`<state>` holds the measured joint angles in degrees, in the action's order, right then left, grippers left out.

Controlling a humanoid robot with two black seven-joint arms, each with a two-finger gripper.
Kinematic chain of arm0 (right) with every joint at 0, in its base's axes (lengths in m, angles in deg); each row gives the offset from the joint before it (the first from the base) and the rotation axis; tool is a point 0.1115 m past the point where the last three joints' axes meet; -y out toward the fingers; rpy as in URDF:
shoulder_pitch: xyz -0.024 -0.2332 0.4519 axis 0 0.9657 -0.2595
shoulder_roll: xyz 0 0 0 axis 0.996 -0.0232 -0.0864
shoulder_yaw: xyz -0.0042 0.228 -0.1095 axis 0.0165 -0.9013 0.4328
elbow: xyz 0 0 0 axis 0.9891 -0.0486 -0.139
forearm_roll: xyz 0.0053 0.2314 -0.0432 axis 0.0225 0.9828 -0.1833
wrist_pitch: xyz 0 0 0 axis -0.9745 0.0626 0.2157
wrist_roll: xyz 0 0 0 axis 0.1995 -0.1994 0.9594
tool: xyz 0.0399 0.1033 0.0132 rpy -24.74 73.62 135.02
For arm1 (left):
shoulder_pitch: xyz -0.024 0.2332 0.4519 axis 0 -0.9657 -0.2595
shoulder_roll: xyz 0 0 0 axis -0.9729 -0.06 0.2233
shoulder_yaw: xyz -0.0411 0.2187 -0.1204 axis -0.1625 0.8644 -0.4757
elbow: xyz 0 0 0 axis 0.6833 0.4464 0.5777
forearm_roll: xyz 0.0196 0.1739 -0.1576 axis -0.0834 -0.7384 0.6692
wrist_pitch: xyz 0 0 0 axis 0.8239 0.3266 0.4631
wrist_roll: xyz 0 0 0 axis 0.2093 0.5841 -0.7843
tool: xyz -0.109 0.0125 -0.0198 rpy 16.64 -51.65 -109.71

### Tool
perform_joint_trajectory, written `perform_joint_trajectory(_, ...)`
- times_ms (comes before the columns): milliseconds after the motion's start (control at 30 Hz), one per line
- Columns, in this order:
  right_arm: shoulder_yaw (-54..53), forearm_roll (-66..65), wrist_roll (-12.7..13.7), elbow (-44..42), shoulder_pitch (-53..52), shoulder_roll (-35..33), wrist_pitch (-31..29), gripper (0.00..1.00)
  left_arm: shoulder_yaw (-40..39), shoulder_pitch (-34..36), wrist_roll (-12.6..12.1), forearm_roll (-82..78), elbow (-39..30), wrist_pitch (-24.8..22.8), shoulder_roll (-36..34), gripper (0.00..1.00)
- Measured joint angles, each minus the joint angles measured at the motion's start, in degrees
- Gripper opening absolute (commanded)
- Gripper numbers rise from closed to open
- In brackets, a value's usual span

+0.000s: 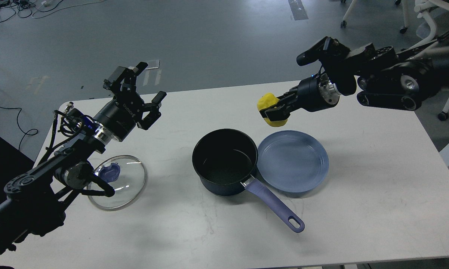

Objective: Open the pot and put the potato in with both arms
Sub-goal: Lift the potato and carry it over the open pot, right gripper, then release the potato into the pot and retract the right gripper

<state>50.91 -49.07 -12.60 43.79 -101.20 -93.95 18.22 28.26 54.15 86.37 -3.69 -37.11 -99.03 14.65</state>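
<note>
Your right fingers are clamped on the potato, held in the air, with the uncovered pot on the worktop below them. Your left fingers are spread apart, empty, the lid lying below them.

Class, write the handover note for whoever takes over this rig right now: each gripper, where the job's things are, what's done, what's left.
Left gripper: open, empty, raised above the table's left side.
Right gripper: shut on the potato, held in the air above the table, beyond the pot and plate.
Pot: open, empty, mid-table.
Lid: flat on the table, left of the pot.
Plate: empty, beside the pot.
Done: lid off, potato lifted.
Left: carry the potato over the pot and release it.
</note>
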Motion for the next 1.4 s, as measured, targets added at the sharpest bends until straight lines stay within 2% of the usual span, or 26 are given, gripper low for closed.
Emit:
perform_joint_trajectory(233,-1.05,10.47,0.00,2.54,1.05,6.18,1.51,0.25,-0.14,0.01,0.00,0.00,-0.06,0.05,0.09,0.98)
perform_joint_trajectory(400,-0.83,14.20,0.00,2.38,3.65,9.50,1.85,0.35,-0.19,0.01,0.00,0.00,0.00,0.09,0.20,0.98)
perform_joint_trajectory(700,-0.34,14.91,0.00,2.26,5.79,10.83,1.90,0.70,-0.20,0.01,0.00,0.00,0.00,0.10,0.37,0.98)
perform_joint_trajectory(767,-0.18,14.91,0.00,2.25,5.91,10.79,1.90,0.79,-0.20,0.00,0.00,0.00,0.01,0.13,0.40,0.98)
perform_joint_trajectory(833,-0.12,14.91,0.00,2.23,5.96,10.59,1.90,0.92,-0.19,-0.06,0.00,0.00,0.01,0.17,0.44,0.98)
perform_joint_trajectory(867,-0.13,14.91,0.00,2.22,5.96,10.48,1.90,0.94,-0.20,-0.06,0.00,0.00,0.02,0.17,0.45,0.98)
perform_joint_trajectory(1100,-0.93,15.77,0.00,2.29,5.73,6.17,1.81,0.99,-0.19,-0.03,0.00,0.00,-0.03,0.13,0.38,0.98)
perform_joint_trajectory(1267,-3.38,15.94,0.00,2.58,4.91,-0.02,1.54,0.99,-0.19,0.17,0.00,0.00,-0.02,0.09,0.29,0.98)
perform_joint_trajectory(1400,-10.87,16.16,0.00,2.47,5.42,-7.96,1.35,0.99,-0.17,0.18,0.00,0.00,0.00,0.09,0.34,0.98)
